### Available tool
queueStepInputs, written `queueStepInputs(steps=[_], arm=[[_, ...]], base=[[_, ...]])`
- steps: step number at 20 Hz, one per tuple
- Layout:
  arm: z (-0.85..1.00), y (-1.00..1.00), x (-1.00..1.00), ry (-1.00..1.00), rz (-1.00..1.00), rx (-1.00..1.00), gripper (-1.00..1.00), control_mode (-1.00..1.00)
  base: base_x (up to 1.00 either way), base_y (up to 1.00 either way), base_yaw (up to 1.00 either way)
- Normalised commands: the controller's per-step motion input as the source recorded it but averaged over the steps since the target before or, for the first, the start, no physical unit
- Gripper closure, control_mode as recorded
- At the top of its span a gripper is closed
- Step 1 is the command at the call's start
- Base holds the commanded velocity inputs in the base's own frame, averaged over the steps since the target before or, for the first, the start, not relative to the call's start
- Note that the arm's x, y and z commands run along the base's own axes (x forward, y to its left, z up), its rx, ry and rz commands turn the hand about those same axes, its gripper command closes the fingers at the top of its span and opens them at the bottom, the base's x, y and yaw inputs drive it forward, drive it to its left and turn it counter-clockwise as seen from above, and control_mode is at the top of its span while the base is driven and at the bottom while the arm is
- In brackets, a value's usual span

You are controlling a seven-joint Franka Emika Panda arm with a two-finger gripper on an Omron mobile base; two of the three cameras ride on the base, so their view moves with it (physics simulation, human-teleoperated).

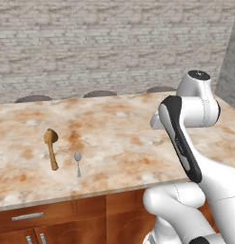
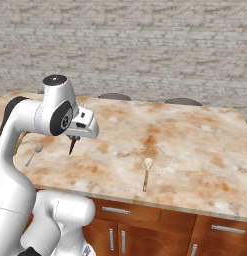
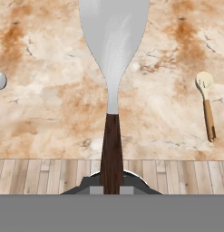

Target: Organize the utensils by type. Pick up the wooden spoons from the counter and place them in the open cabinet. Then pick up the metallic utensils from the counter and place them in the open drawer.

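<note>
My gripper is shut on the dark handle of the spatula, whose silver head points away over the counter. In the right base view the gripper hovers above the counter with the spatula hanging below it. A silver teaspoon lies to the left. One brown wooden spoon lies left of the teaspoon. A paler wooden spoon lies to the right, near the front edge. The open cabinet and open drawer are out of view.
Closed reddish-brown drawer fronts with silver handles run under the counter. Dark stool tops stand behind its far edge before a brick wall. A grey side wall rises at the right.
</note>
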Motion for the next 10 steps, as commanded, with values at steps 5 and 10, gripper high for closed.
queueStepInputs(steps=[5,10], arm=[[0.00,0.00,0.00,0.00,0.00,0.00,1.00,1.00],[0.00,0.00,0.00,0.00,0.00,0.00,1.00,1.00]], base=[[-0.18,0.00,0.00],[-0.51,-0.03,-0.03]])
